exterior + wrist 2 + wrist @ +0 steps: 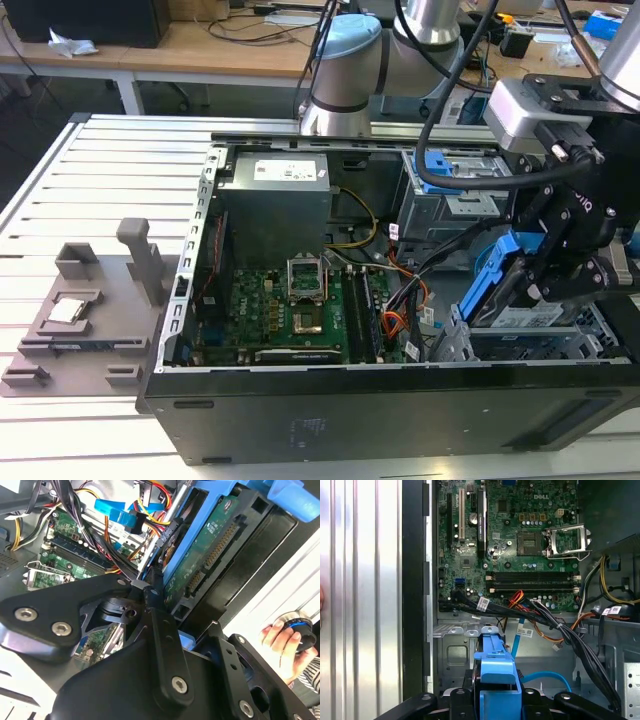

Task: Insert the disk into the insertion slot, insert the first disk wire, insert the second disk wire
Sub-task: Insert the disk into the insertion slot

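Currently step one: gripper (556, 283) clamped on disk (512, 300), held tilted above insertion slot (455, 340), 3 o'clock of motherboard (290, 310) in exterior view. Disk not yet seated; contact with slot rim unclear. Judgement: seating calls for disk levelled, squared to slot mouth.

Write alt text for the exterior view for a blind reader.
The gripper holds the disk, tilted, over the insertion slot at the exterior view's right end of an open computer case. A green motherboard lies in the case's middle, and a grey fixture sits on the slatted table at the exterior view's left.
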Robot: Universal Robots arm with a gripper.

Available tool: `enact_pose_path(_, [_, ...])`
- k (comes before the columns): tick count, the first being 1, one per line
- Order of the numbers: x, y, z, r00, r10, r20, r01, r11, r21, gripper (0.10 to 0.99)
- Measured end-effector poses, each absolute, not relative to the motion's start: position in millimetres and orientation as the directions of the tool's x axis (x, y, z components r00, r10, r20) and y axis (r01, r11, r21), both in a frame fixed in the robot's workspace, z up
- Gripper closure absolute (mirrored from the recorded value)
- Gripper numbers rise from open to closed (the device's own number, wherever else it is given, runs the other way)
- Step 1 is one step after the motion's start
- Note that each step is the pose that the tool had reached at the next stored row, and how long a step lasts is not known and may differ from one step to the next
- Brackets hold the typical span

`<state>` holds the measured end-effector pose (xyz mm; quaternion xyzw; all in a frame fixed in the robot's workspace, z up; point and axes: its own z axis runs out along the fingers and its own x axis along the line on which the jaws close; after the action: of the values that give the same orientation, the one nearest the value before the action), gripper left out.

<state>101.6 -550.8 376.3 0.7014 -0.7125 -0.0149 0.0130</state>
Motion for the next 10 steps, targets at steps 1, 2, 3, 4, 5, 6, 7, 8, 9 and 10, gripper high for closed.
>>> enact_pose_path(1, [101.6, -550.8, 376.2, -0.016, -1.0, -0.002, -0.999, 0.016, 0.04, 0.725])
enact_pose_path(2, [101.6, -550.8, 376.2, -0.016, -1.0, -0.002, -0.999, 0.016, 0.039, 0.725])
enact_pose_path(3, [101.6, -550.8, 376.2, -0.016, -1.0, -0.002, -0.999, 0.016, 0.039, 0.725])
enact_pose_path(4, [101.7, -550.8, 376.2, -0.016, -1.0, -0.002, -0.999, 0.016, 0.039, 0.725])
enact_pose_path(5, [101.6, -550.8, 376.2, -0.016, -1.0, -0.002, -0.999, 0.016, 0.039, 0.714])
enact_pose_path(6, [101.6, -550.8, 376.2, -0.016, -1.0, -0.002, -0.999, 0.016, 0.039, 0.714])
enact_pose_path(7, [101.6, -550.7, 376.1, -0.016, -1.0, -0.003, -0.999, 0.016, 0.04, 0.714])
enact_pose_path(8, [101.6, -550.8, 376.1, -0.016, -1.0, -0.003, -0.999, 0.016, 0.04, 0.647])
enact_pose_path(9, [101.6, -550.8, 376.1, -0.016, -1.0, -0.002, -0.999, 0.016, 0.04, 0.647])
enact_pose_path(10, [101.6, -550.8, 376.1, -0.016, -1.0, -0.002, -0.999, 0.016, 0.039, 0.647])
